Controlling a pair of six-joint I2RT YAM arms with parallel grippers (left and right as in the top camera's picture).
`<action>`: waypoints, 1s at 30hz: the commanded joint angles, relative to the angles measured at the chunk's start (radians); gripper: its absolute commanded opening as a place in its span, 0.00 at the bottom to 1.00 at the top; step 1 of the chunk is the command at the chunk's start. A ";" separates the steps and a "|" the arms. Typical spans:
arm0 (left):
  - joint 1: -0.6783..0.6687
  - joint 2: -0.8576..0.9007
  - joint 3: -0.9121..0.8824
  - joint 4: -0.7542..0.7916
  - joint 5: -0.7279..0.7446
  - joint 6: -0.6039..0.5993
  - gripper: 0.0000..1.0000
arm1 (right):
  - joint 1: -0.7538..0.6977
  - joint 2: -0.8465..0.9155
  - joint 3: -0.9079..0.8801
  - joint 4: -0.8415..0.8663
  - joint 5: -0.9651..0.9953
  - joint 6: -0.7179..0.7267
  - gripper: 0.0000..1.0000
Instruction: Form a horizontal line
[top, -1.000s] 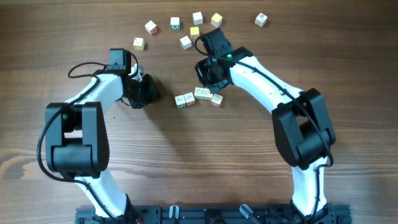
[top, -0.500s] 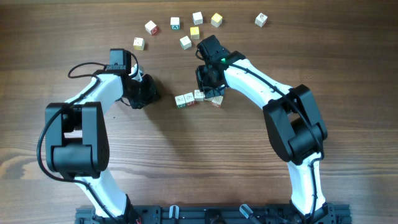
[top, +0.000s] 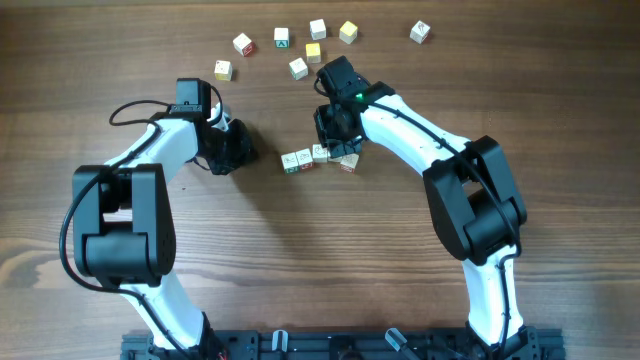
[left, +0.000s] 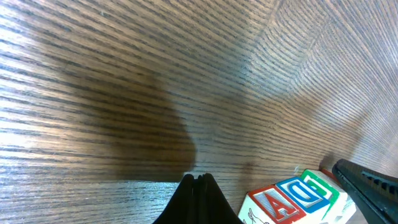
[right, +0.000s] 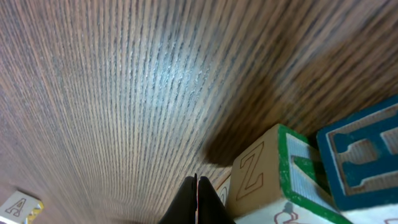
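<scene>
The right claw (right: 196, 184) has its two fingers pressed together to a single point with nothing between them. In its own view they come down just beside a cube with a brown-outlined Z (right: 264, 177), which touches a cube with a blue H (right: 364, 155) at that picture's right edge. From overhead this claw stands over the right-hand part of the line of cubes (top: 304, 158); whether it touches them I cannot tell. The line lies near the middle of the surface (top: 300, 260), a little toward the far edge, its whitish cubes side by side with red and green printed faces. The right arm hides part of it, so the count is unclear, and the cube at its right end sits slightly closer to the near edge than its neighbour. The left claw (left: 198, 182) is likewise drawn together and empty, its tips low over bare wood. It is to the left of the line and apart from it, and a cube with a red A (left: 273, 204) shows at the lower right of its view. Eight single cubes (top: 298, 67) lie scattered toward the far edge, among them a yellow one (top: 313, 50), with one whitish cube (top: 420, 32) off alone nearer the far right corner.
</scene>
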 joint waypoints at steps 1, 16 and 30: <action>-0.003 0.008 -0.009 -0.002 -0.009 -0.005 0.04 | -0.006 0.014 0.006 0.039 0.000 -0.091 0.04; -0.003 0.008 -0.009 -0.004 -0.009 -0.005 0.04 | 0.006 0.014 0.006 0.036 -0.035 -0.112 0.04; -0.003 0.008 -0.009 -0.004 -0.009 -0.005 0.04 | 0.011 0.014 0.006 0.010 -0.063 -0.129 0.04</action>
